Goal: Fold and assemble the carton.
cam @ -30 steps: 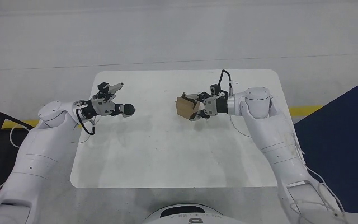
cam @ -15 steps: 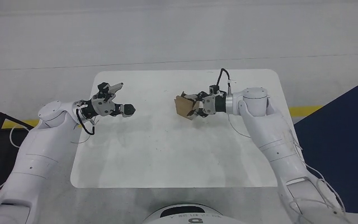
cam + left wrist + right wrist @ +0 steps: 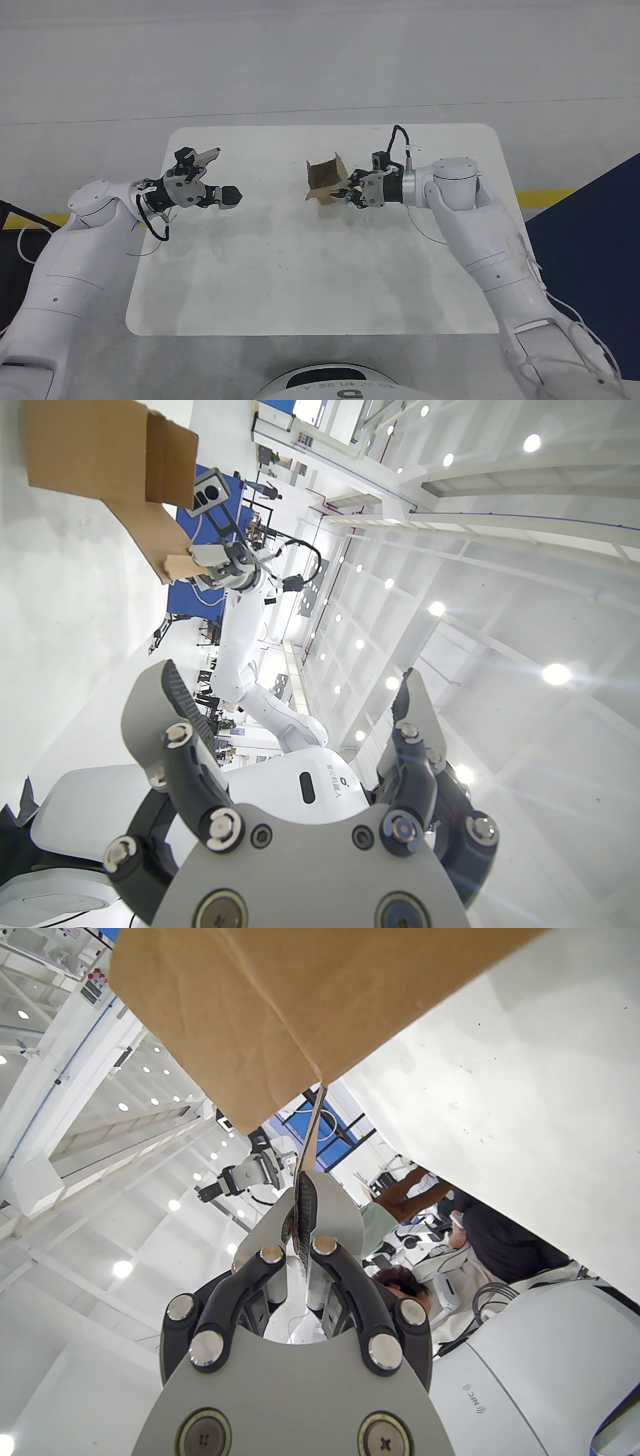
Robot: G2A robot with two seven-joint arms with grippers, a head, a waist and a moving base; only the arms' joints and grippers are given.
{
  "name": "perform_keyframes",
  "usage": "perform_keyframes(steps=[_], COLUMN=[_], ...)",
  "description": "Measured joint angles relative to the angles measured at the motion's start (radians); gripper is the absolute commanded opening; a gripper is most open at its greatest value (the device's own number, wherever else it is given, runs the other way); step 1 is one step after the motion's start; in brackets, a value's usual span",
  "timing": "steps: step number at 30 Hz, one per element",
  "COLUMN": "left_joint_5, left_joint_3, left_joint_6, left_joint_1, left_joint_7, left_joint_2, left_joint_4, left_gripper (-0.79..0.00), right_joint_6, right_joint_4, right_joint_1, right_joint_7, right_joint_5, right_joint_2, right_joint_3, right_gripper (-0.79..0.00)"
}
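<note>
A small brown carton (image 3: 323, 180) sits near the middle of the white table (image 3: 300, 270), partly opened with flaps standing up. My right gripper (image 3: 350, 190) is at the carton's right side, shut on one of its flaps (image 3: 307, 1148); the thin cardboard edge runs between the closed fingers (image 3: 320, 1200). The carton (image 3: 115, 460) also appears in the left wrist view, with the right gripper (image 3: 200, 562) on its flap. My left gripper (image 3: 228, 195) is over the table's left part, well away from the carton, open with nothing between its fingers (image 3: 180, 695).
The table's rounded edge (image 3: 480, 130) is close behind the right arm. A thin cable (image 3: 430, 235) lies on the table under the right forearm. The table's front half is bare white surface.
The right gripper has turned the carton and shifted it slightly left and back, so the carton now stands more upright and open. The left arm has kept still.
</note>
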Motion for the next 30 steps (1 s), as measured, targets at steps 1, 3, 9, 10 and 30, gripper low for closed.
perform_keyframes(steps=[1, 3, 9, 10, 30], left_joint_5=[0.0, 0.0, 0.0, 0.0, 0.0], left_joint_3=[0.0, 0.0, 0.0, 0.0, 0.0], left_joint_6=[0.0, 0.0, 0.0, 0.0, 0.0], left_joint_1=[0.0, 0.0, 0.0, 0.0, 0.0], left_joint_7=[0.0, 0.0, 0.0, 0.0, 0.0], left_joint_2=[0.0, 0.0, 0.0, 0.0, 0.0], left_joint_4=[0.0, 0.0, 0.0, 0.0, 0.0], left_gripper=[0.0, 0.0, 0.0, 0.0, 0.0], right_joint_6=[-0.013, -0.047, -0.104, -0.105, -0.465], right_joint_4=[-0.02, -0.062, -0.214, -0.233, 0.011], right_joint_1=[0.001, 0.001, -0.035, -0.039, 0.228], right_joint_7=[0.027, 0.086, 0.169, 0.158, 0.532], right_joint_5=[-0.03, -0.098, -0.297, -0.32, -0.351], right_joint_2=[0.006, 0.023, 0.079, 0.083, 0.196], right_joint_3=[-0.006, -0.005, 0.076, 0.085, -0.326], right_gripper=[-0.785, -0.785, -0.785, -0.785, -0.785])
